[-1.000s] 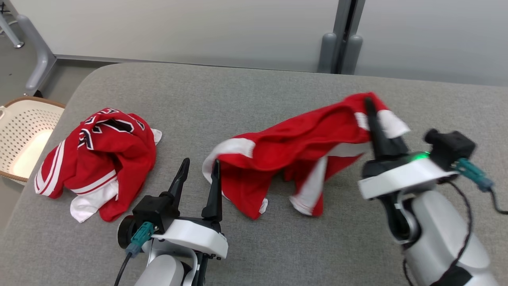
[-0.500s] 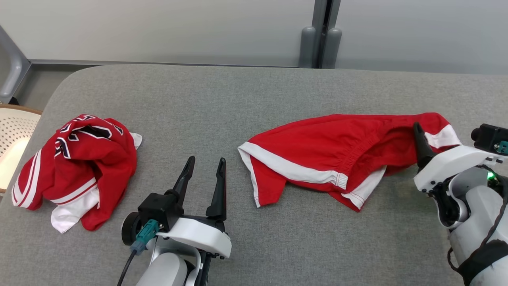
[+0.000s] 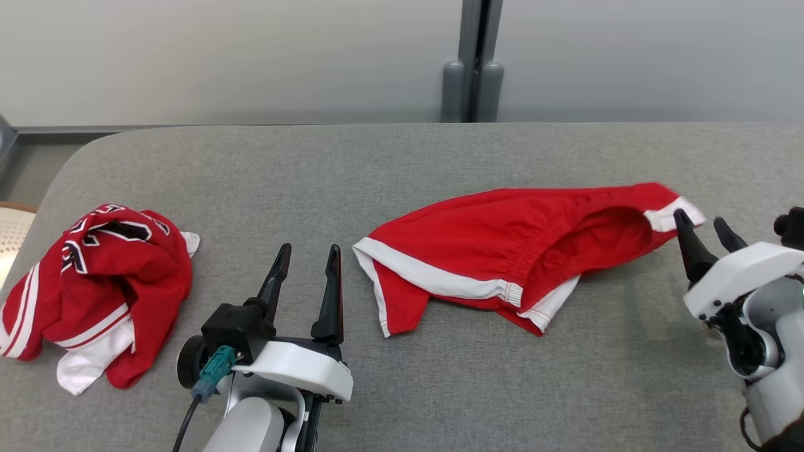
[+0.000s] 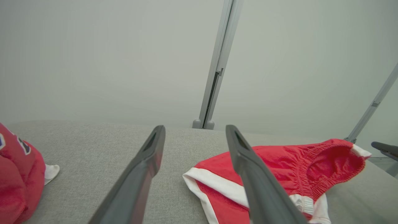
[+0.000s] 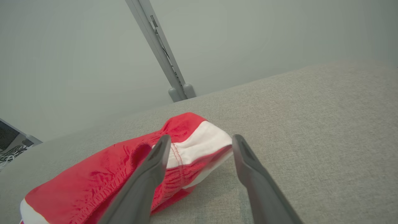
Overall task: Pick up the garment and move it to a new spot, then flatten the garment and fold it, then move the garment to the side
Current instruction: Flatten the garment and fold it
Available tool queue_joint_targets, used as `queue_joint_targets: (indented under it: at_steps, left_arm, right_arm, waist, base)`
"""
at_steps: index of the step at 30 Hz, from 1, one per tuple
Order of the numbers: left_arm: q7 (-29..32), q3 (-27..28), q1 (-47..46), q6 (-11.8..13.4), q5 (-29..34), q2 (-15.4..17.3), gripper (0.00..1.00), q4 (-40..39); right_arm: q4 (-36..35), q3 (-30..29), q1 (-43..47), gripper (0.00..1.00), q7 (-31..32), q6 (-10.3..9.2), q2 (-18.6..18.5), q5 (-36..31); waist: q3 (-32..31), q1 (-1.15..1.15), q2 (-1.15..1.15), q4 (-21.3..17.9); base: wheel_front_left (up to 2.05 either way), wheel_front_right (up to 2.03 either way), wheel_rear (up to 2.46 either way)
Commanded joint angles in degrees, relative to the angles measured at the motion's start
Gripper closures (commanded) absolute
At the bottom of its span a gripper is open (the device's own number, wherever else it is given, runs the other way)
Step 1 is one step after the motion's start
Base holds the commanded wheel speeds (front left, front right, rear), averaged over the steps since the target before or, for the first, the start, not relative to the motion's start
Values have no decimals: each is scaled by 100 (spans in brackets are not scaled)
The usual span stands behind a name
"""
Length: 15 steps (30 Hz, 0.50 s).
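Red shorts with white trim (image 3: 502, 245) lie spread out right of centre on the grey fabric-covered desk (image 3: 402, 163); right jaws stand wide apart and empty, just beside the shorts' white-banded right end; left jaws gape wide, empty, near the left hem; a crumpled red-and-white jersey (image 3: 100, 282) lies far left.

Head view from above, wrist views low and close, all sharing red shorts (image 3: 477, 251)

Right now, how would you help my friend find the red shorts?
Look at the grey table. The shorts lie on its right half, beside the right fingers. Unlike the bunched-up jersey at the left, they lie spread out, with no dark lettering.
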Motion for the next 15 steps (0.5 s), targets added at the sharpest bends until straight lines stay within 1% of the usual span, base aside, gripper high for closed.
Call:
queue_joint_targets:
  at_steps: [1, 4, 7, 11, 13, 15]
  left_arm:
    - [-1, 42, 64, -30, 46, 24, 0, -15]
    - [-1, 48, 52, -58, 56, 26, 0, -13]
    - [-1, 52, 52, -49, 55, 25, 0, -18]
    - [-1, 59, 57, -57, 63, 26, 0, -35]
    - [-1, 60, 58, -61, 68, 24, 0, -41]
    - [-1, 72, 60, -70, 71, 25, 0, -49]
  right_arm:
    - [-72, -110, 162, 0, 258, 0, -84, 114]
    - [-212, -129, 370, 0, 790, 0, -212, 163]
    - [-485, -316, 515, 0, 897, 0, -409, 26]
    - [-956, -551, 722, 0, 568, 1, -570, -557]
    - [-1280, -678, 812, 0, 300, 1, -498, -748]
    - [-1719, -580, 1005, 0, 40, 1, -358, -811]
  waist:
    - [-51, 0, 0, -103]
    - [-76, 0, 0, -162]
    - [-91, 0, 0, -196]
    - [-87, 0, 0, -225]
    - [-86, 0, 0, -230]
    - [-88, 0, 0, -228]
  base:
    - [0, 0, 0]
    - [0, 0, 0]
    - [0, 0, 0]
    - [0, 0, 0]
    - [0, 0, 0]
    - [0, 0, 0]
